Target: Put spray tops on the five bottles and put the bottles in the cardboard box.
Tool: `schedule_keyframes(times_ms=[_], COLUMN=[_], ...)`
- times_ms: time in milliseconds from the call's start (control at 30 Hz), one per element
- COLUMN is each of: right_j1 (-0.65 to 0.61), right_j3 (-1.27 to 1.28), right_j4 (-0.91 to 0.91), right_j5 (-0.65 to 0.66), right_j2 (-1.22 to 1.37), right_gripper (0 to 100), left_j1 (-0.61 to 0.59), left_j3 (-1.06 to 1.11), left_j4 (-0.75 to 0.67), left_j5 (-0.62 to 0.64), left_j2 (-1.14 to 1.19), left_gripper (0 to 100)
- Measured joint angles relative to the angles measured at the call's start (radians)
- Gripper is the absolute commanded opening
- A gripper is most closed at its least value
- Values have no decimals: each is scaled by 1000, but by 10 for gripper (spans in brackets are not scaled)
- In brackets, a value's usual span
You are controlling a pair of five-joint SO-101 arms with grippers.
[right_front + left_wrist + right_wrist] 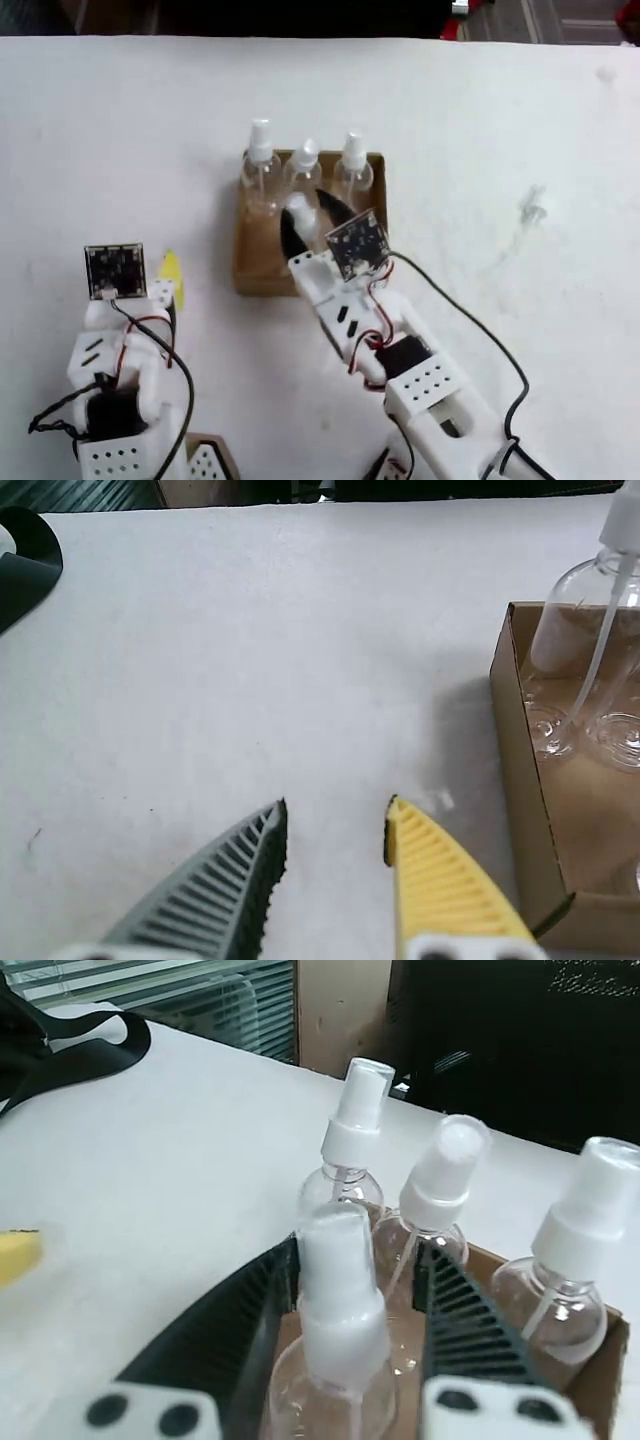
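Three clear capped spray bottles are seated in the brown cardboard box; the fourth bottle is straddled by the right gripper, grasp indeterminable.

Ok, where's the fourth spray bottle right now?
In the right wrist view the fourth bottle stands between the right gripper's open fingers, inside the cardboard box, just nearer the arms than the row of three capped bottles.

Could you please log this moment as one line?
box: three bottles | right gripper: open around fourth bottle | left gripper: open over table
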Motion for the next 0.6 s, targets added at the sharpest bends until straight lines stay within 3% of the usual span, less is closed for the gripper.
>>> schedule_keyframes(times_ms=[267,600], right_j1=[-23,-9], right_j3=[-2,-207], right_j4=[21,331], right_j5=[0,0], right_j2=[-6,-103], right_gripper=[163,163], left_j1=[0,0], left_j3=[0,0], left_j4=[0,0], left_j5=[0,0], left_j2=[0,0], left_gripper=[151,151])
